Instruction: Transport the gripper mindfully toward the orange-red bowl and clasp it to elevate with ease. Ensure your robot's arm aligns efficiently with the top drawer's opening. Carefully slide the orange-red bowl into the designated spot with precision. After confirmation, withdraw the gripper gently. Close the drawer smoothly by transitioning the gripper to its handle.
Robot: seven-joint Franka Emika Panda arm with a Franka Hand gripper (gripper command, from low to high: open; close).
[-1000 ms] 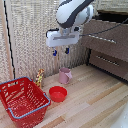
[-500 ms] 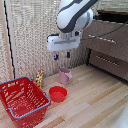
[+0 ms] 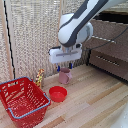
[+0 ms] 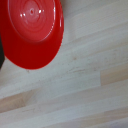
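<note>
The orange-red bowl (image 3: 58,93) sits upright on the wooden floor, just to the exterior view's right of the red basket. It fills one corner of the wrist view (image 4: 32,30), seen from above. My gripper (image 3: 64,67) hangs from the white robot's arm (image 3: 75,27), above and a little behind the bowl, in front of the pink mug. Its blue-tipped fingers (image 3: 58,68) stand apart and hold nothing; they do not show in the wrist view. The top drawer (image 3: 112,36) is at the exterior view's right. I cannot make out its handle.
A red plastic basket (image 3: 22,100) stands at the exterior view's lower left. A pink mug (image 3: 64,76) and a small yellow figure (image 3: 39,77) stand behind the bowl. A shorter drawer front (image 3: 107,61) sits below the top drawer. A slatted screen (image 3: 30,35) backs the scene.
The gripper has come down and slightly toward the exterior view's right, closer to the mug and bowl. The bowl, mug and basket have not moved.
</note>
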